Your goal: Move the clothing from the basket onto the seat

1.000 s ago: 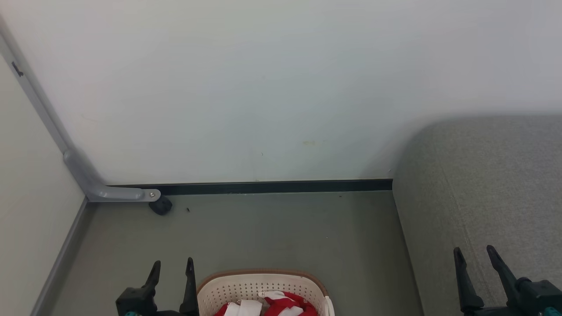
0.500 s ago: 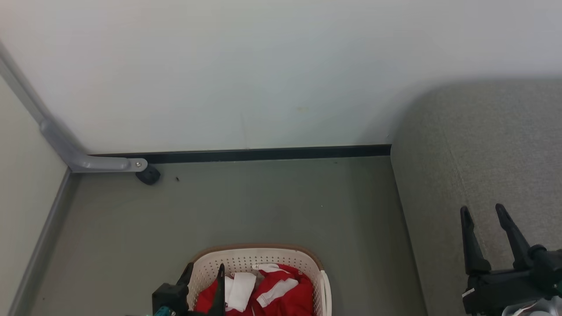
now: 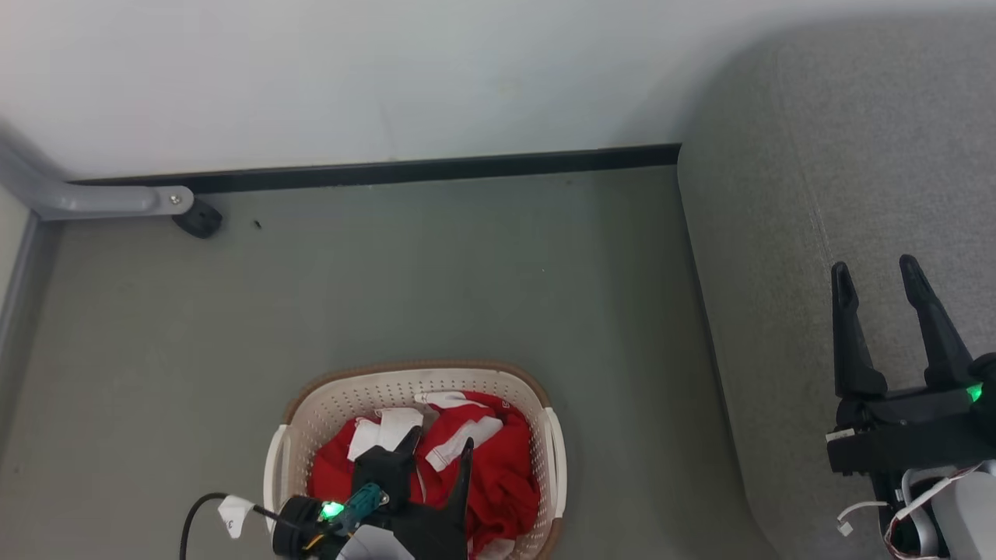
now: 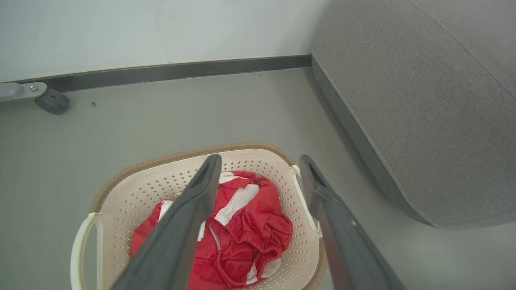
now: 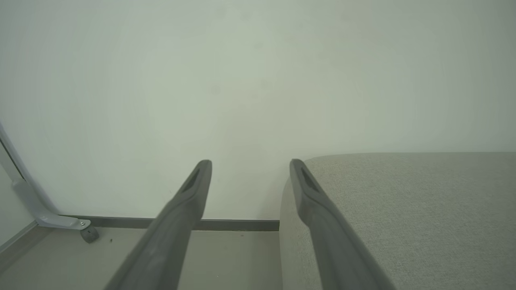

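Clothing [image 3: 510,474] in the basket [image 3: 412,368], left gripper [image 3: 440,438] above it with fingers spread.
From my head view the red-and-white clothing lies bunched inside the cream basket, which stands on the grey floor [image 3: 467,272] near the seat [image 3: 778,171], with a strip of bare floor between them. My left gripper hangs over the heap, jaws apart and nothing between them. In the left wrist view its fingers frame the red fabric and the basket's far rim. My right gripper [image 3: 873,268] hovers over the seat's grey cushion, fingers likewise spread and holding nothing. I see a dark skirting strip [image 3: 389,169] running along the foot of the white wall [image 3: 311,70], with a small black caster [image 3: 198,220] on the floor near its left end.
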`<state>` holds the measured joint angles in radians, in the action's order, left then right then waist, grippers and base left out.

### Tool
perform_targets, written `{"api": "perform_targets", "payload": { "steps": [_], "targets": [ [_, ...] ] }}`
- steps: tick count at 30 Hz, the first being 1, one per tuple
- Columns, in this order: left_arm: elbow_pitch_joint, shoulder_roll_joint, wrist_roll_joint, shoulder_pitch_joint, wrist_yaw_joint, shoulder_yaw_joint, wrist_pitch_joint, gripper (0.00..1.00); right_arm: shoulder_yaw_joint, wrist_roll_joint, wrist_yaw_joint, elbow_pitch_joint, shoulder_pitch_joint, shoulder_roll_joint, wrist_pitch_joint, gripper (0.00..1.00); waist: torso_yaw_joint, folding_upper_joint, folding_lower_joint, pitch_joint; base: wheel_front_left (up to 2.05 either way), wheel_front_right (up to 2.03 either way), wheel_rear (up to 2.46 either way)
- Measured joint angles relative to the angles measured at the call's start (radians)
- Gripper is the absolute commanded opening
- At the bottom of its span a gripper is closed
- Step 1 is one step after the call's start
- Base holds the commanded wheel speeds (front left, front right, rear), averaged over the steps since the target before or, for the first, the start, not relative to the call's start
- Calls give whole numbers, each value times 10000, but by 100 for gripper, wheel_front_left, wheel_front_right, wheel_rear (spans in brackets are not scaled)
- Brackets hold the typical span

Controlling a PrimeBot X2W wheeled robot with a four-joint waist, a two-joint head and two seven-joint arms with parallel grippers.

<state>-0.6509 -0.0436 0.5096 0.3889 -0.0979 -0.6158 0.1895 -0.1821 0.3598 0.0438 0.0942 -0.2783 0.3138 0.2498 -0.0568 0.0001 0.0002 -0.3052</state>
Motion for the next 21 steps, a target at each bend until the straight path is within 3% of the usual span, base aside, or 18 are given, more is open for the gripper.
{"api": "perform_targets", "payload": {
  "steps": [12,21],
  "targets": [
    [-997,-4,947,1240,-199,-1066,-886,100,-6,4,-92,-869,-965,-171,40,100,-690,0,-1,-1730,0,0,0],
    [-1919,-10,1241,2344,-255,-1294,-1716,100,-2,4,-178,-1689,-1674,-328,69,100,-1287,1,0,-3060,0,0,0]
  ]
}}
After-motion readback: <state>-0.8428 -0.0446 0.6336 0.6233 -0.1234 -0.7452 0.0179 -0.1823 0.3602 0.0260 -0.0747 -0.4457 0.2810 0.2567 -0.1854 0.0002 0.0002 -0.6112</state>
